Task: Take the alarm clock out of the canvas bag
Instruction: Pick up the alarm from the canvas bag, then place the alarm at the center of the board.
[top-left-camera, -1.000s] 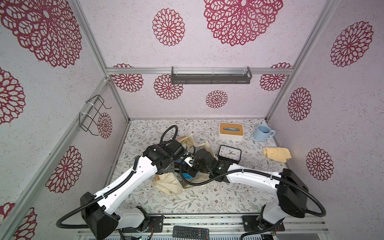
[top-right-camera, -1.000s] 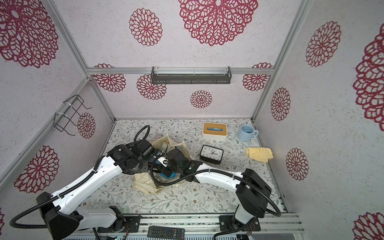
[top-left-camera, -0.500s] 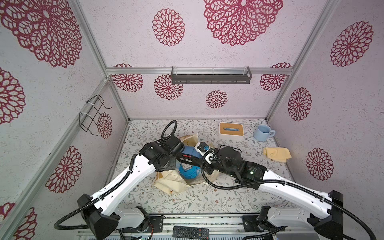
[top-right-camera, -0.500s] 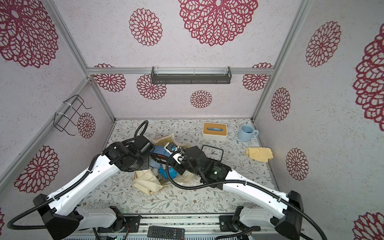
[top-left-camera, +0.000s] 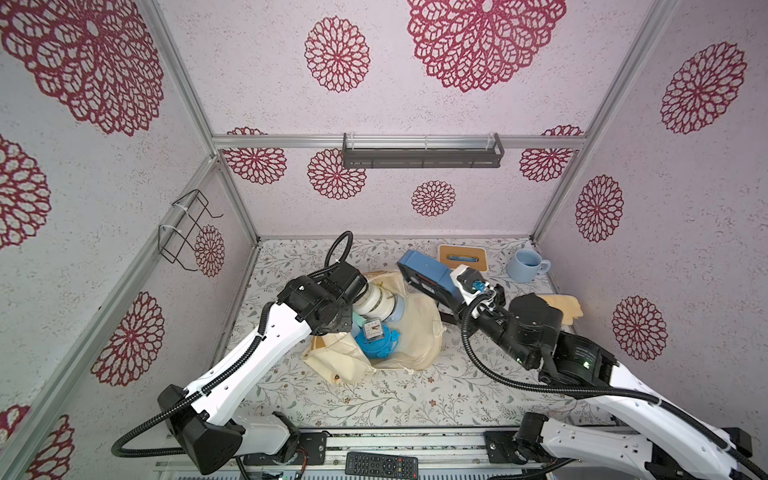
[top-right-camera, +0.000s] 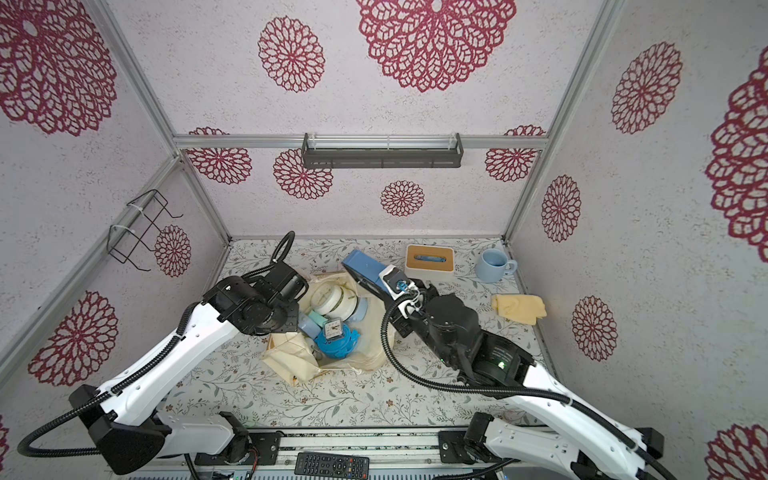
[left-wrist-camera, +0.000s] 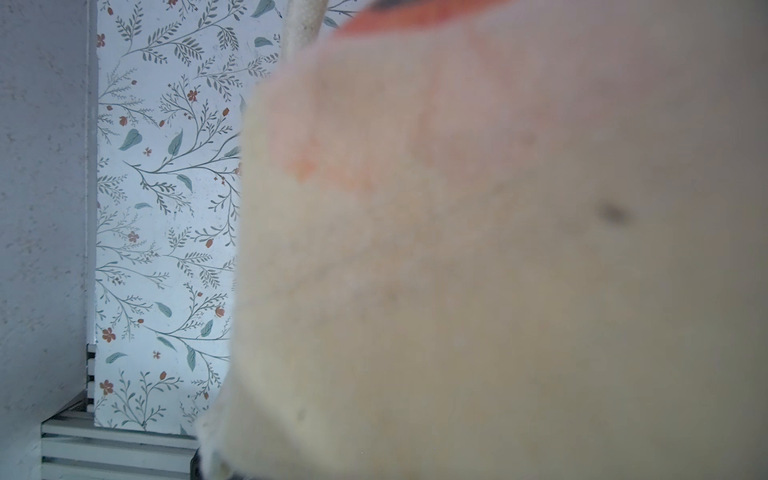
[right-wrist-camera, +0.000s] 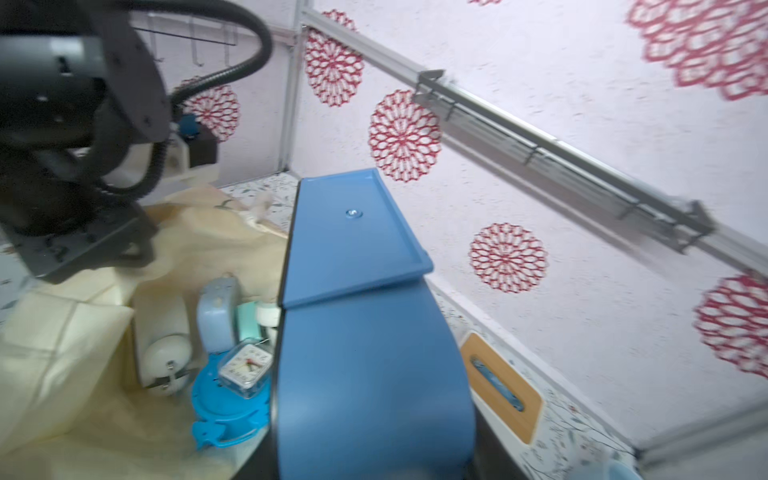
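Observation:
The cream canvas bag (top-left-camera: 419, 328) lies open on the floral table, with its cloth filling the left wrist view (left-wrist-camera: 457, 270). My right gripper (right-wrist-camera: 374, 465) is shut on a big blue boxy alarm clock (top-left-camera: 422, 268) and holds it in the air above the bag's far rim. Inside the bag lie a small clear square clock (top-left-camera: 373, 330) on a blue round thing (top-left-camera: 378, 347) and a white round bell clock (top-left-camera: 376, 303). My left gripper (right-wrist-camera: 133, 253) is shut on the bag's left edge; its fingers are hidden in both top views.
A wooden-lidded tissue box (top-left-camera: 461, 257), a pale blue mug (top-left-camera: 524, 266) and a folded yellow cloth (top-left-camera: 561, 305) sit at the back right. A remote (top-left-camera: 382, 461) lies on the front rail. A shelf (top-left-camera: 422, 151) and a wire rack (top-left-camera: 185, 228) hang on the walls.
My right arm has drawn back out of the bag and risen to the right with the blue clock in its grip. The left arm has stayed at the bag's edge.

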